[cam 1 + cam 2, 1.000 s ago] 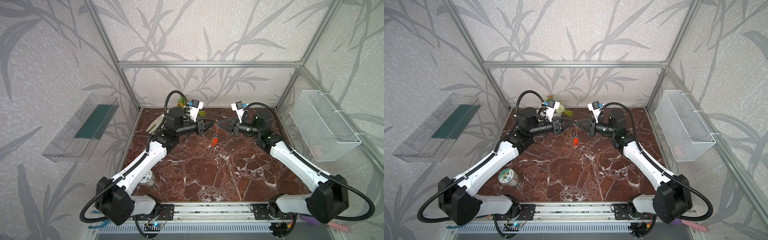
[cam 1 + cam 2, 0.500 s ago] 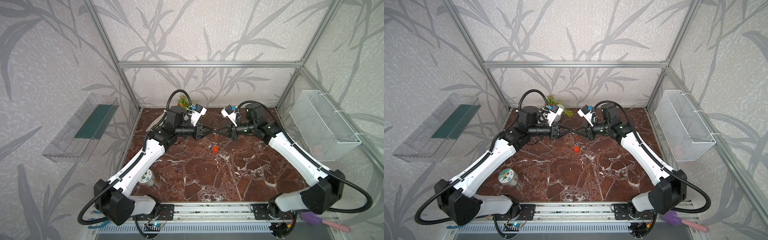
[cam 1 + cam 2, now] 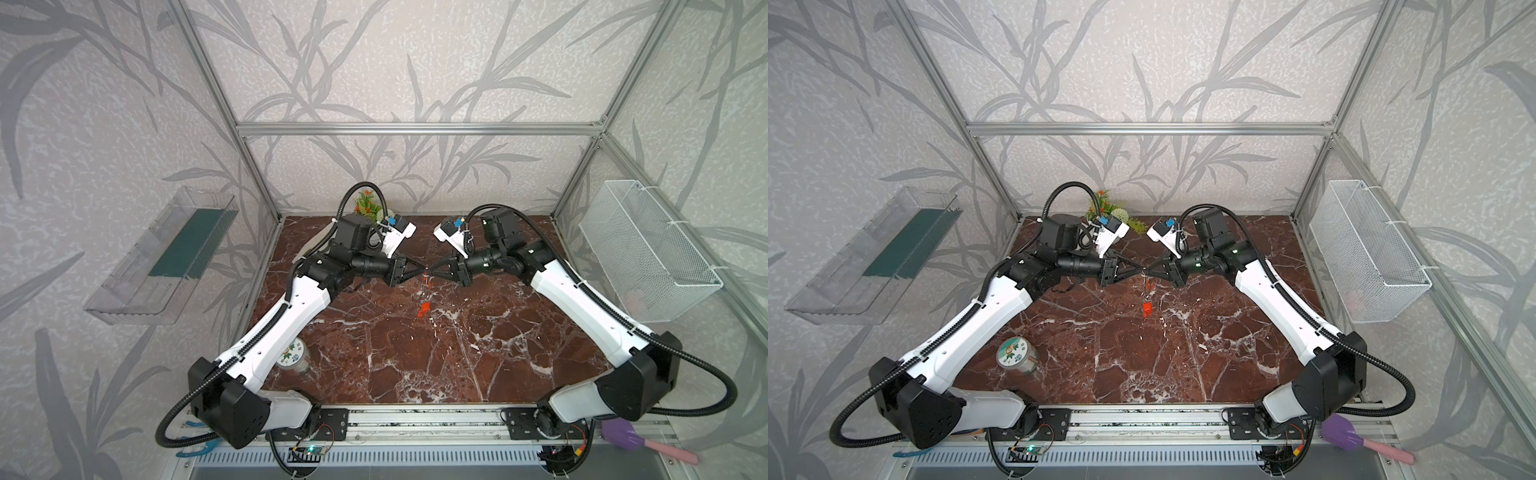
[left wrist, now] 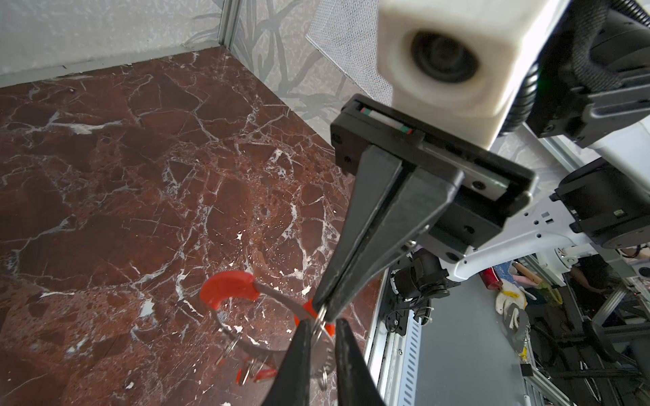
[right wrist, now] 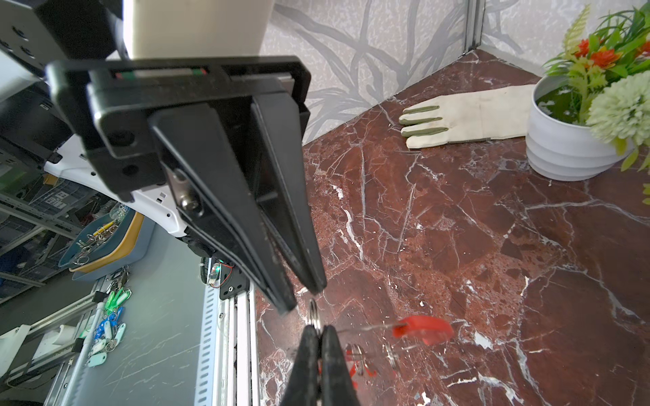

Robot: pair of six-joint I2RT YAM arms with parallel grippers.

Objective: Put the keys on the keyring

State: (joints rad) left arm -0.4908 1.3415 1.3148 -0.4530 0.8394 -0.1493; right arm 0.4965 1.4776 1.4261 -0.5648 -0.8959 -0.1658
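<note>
Both grippers meet tip to tip above the middle of the marble table in both top views. My left gripper (image 3: 420,271) (image 4: 322,325) is slightly open around a flat silver key (image 4: 322,351), which sits between its fingers. My right gripper (image 3: 434,274) (image 5: 319,328) is shut on a small split ring (image 5: 313,313) at that key's top. The keyring (image 4: 246,346), a thin grey hoop with a red sleeve (image 4: 228,284) (image 5: 422,328), hangs from that meeting point. More keys with red tags (image 4: 255,372) (image 3: 424,307) dangle on the hoop below.
A lidded tin (image 3: 293,353) stands by the left arm. A potted plant (image 5: 569,140) and a glove (image 5: 464,117) sit at the back left. A wire basket (image 3: 648,253) hangs on the right wall and a clear shelf (image 3: 166,257) on the left wall.
The two grippers still meet tip to tip. Both moved forward from the back wall, and the hanging keys came along with them.
</note>
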